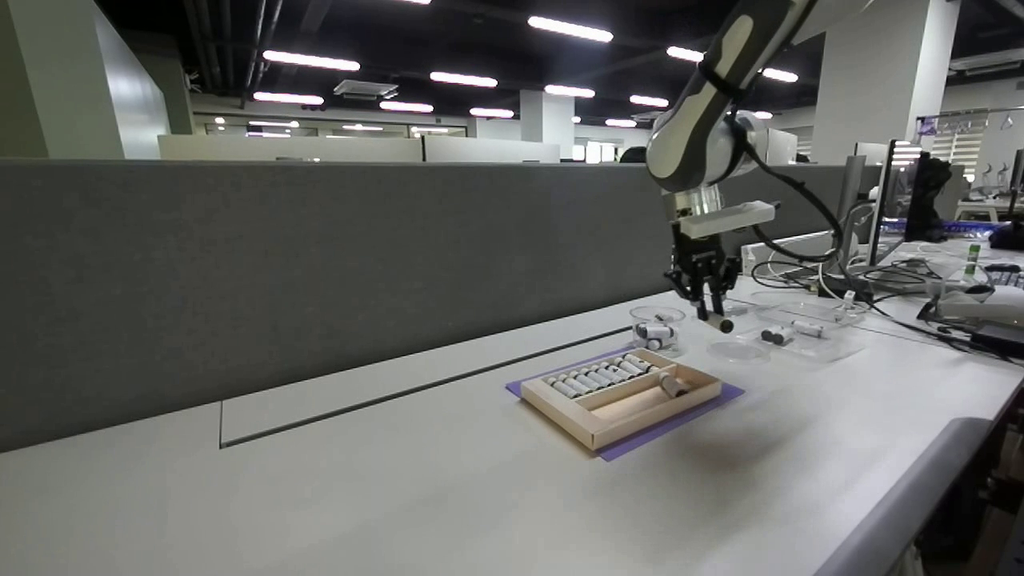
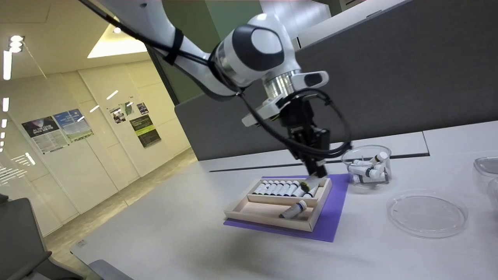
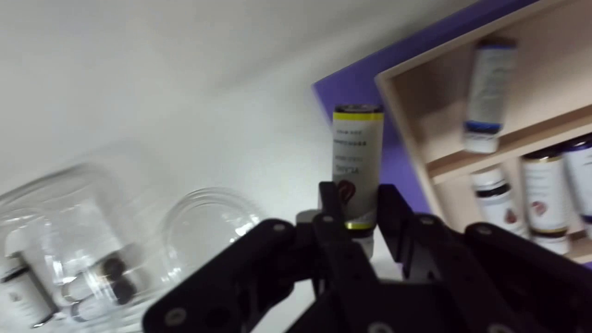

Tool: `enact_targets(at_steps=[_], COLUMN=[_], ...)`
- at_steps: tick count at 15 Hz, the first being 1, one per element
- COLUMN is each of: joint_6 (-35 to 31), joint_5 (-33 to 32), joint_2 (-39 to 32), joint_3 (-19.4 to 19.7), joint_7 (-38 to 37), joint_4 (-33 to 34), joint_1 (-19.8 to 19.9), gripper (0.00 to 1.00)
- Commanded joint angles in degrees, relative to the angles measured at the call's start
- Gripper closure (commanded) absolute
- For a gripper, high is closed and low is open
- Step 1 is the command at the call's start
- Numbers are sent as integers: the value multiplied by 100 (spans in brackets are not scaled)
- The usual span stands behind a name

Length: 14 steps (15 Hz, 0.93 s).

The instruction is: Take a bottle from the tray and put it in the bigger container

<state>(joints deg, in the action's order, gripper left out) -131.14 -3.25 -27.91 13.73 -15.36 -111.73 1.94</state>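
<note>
The tool (image 3: 357, 199) clamps one bottle (image 3: 357, 148) above the bench (image 1: 384, 496), apart from the tray (image 1: 632, 406), where further bottles (image 2: 277, 189) lie in a row.

I count one tray (image 2: 268, 220), one purple sheet (image 2: 330, 225), one bottle (image 3: 357, 162) in my jaws, one loose bottle (image 2: 293, 210) in the tray, three bottles (image 1: 806, 329) visible in one rectangular container (image 3: 88, 208), one round dish (image 2: 427, 214) and one round tub (image 2: 358, 150); the tray's row of bottles (image 2: 277, 189) and the tub's pile (image 2: 362, 171) overlap too much to number.

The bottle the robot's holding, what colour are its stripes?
Yellow. The held bottle shows them best in the wrist view.
</note>
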Motion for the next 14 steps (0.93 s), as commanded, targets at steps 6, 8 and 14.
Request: enact_targets(at_steps=[6, 8, 14], joint_6=[-599, -985, -2450], joint_5=[-357, -233, -265], joint_2=[6, -72, -481], joint_3=[917, 996, 1648], joint_7=[-950, -1129, -2111], joint_4=[149, 191, 272], joint_1=[867, 1042, 913], gripper=[95, 95, 95])
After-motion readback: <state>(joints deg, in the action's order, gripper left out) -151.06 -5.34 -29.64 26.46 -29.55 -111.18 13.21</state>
